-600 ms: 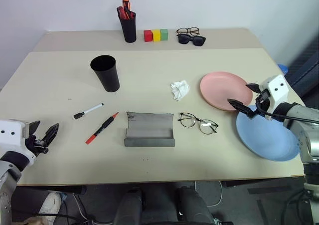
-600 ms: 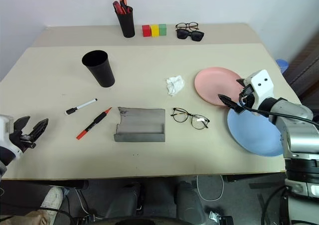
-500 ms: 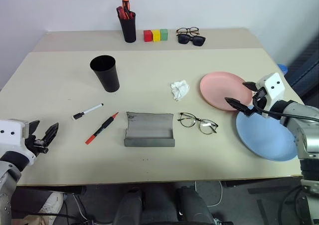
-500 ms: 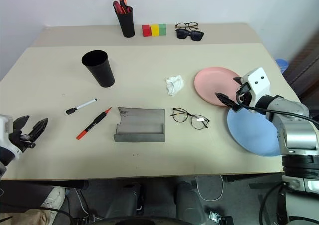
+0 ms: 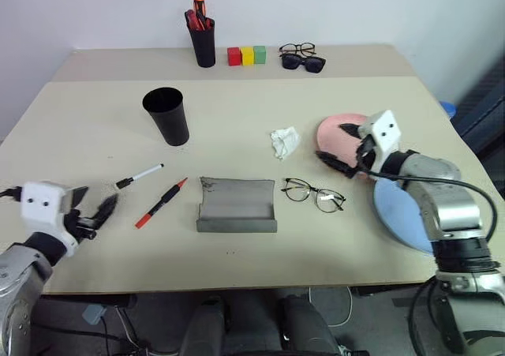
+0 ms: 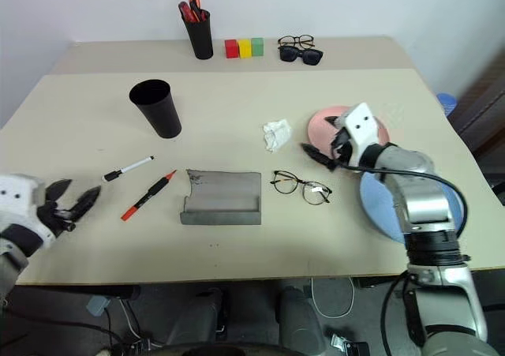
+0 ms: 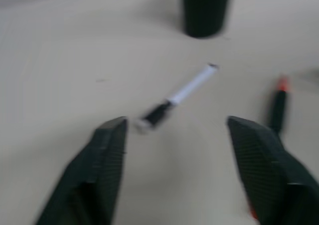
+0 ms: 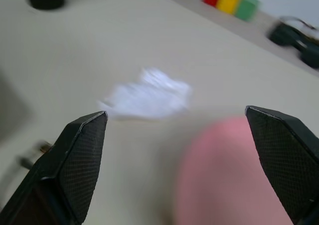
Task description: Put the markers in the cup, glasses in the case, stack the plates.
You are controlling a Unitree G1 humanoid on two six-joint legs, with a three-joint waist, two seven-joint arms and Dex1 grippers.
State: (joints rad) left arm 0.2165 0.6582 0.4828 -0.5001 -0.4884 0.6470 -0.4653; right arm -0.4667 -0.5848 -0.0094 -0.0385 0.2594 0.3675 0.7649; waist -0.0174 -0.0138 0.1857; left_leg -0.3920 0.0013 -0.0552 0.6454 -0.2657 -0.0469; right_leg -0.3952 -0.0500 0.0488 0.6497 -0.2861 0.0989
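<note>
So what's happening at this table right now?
Nothing is held. The left gripper is open, aimed at the white marker, with the red marker beside it and the black cup beyond. The right gripper is open at the pink plate, near the glasses. The blue plate lies apart, unstacked. The grey case lies open.

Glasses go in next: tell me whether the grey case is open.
Open. The grey case lies spread on the table, hollow facing up, nothing inside; the glasses lie beside it.
</note>
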